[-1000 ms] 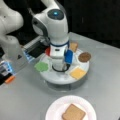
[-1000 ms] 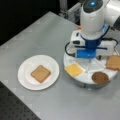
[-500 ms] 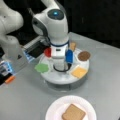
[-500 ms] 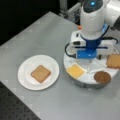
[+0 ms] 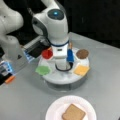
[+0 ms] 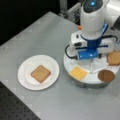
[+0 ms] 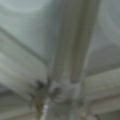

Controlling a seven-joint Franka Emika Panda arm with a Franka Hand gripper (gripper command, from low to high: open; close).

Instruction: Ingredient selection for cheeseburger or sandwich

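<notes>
While lettuce shows in a front view, gripper fingertips stay hidden.

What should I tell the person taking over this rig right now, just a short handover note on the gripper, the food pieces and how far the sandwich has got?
Gripper: down over the middle of the round white ingredient tray; its fingers are hidden, so no grip is confirmed.
On the white plate: one toast square, nothing stacked on it.
In the tray: green lettuce, red tomato slice, brown patty, orange cheese square, and a second toast square.
Done: base toast placed.
Left: lettuce, tomato and top toast are not yet on the plate.
</notes>
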